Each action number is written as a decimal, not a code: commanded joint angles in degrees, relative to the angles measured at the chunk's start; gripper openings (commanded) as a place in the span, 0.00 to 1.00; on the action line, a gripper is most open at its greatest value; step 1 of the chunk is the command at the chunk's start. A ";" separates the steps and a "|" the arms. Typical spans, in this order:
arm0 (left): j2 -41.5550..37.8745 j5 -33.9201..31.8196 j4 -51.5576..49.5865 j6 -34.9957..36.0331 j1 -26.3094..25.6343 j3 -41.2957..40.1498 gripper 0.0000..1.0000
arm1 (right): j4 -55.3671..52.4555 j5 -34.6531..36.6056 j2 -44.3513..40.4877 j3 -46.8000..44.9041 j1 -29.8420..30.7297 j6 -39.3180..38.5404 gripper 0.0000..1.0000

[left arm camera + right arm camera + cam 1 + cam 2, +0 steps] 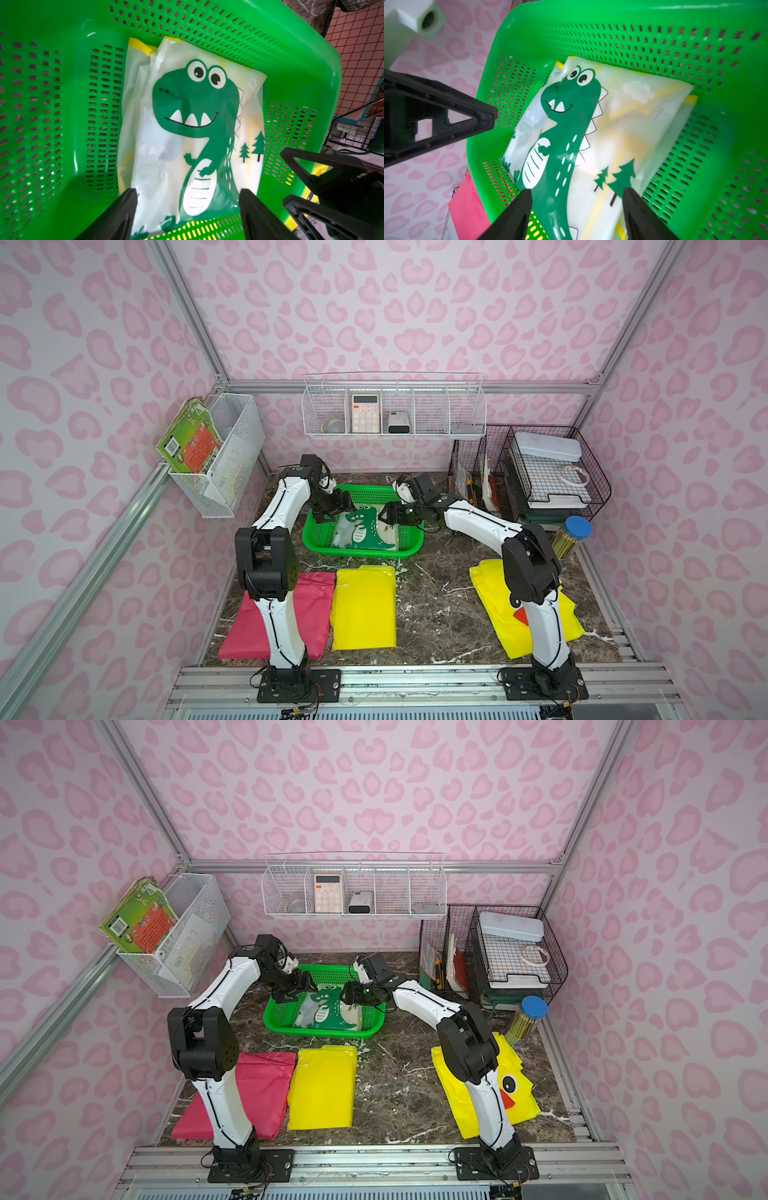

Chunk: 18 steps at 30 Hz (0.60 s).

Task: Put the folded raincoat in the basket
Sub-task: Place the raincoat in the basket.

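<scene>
In both top views: basket [358, 551] toward the back of the marble table [436, 605], between the 2 arms; folded raincoat [368, 531], translucent white with a green dinosaur print, flat on the basket floor, inside the walls; left gripper [338, 512] over the basket's left end, jaws spread, pinching nothing; right gripper [386, 515] over the right end, jaws likewise apart, holding nothing; whether the tips touch the raincoat is impossible to tell from here; nearer the front, a pink folded sheet [307, 614] partly under the left arm, edge to edge with a yellow folded sheet [365, 610]; a yellow duck-print sheet [490, 593] partly hidden by the right arm; a black wire rack [540, 472] at the back right.

Left wrist view: raincoat [187, 124] print side up on the perforated basket [62, 104] floor, a yellow band at 1 edge; left gripper [187, 190] with 2 black fingers [124, 207] wide apart, raincoat lying free below the gap; right gripper [286, 175] by the basket rim, its 2 fingers parted too.

Right wrist view: raincoat [612, 135] flat in the basket [695, 41], near 1 long wall; right gripper [577, 190] spread wide above it, clamping nothing; 1 finger [483, 116] of the left gripper over the rim; pink sheet [467, 203] outside the basket wall.
</scene>
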 commanded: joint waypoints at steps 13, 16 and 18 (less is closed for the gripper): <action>-14.31 5.05 6.09 -1.93 -0.15 -8.86 0.85 | -3.00 2.19 -8.12 -3.01 2.94 -5.15 0.72; -20.18 6.06 6.86 -2.29 -0.39 -13.76 0.90 | -3.27 2.68 -11.06 -5.51 4.99 -6.13 0.72; -24.43 6.56 6.99 -2.38 -0.43 -17.35 0.93 | -2.93 3.60 -13.75 -8.42 6.55 -6.73 0.72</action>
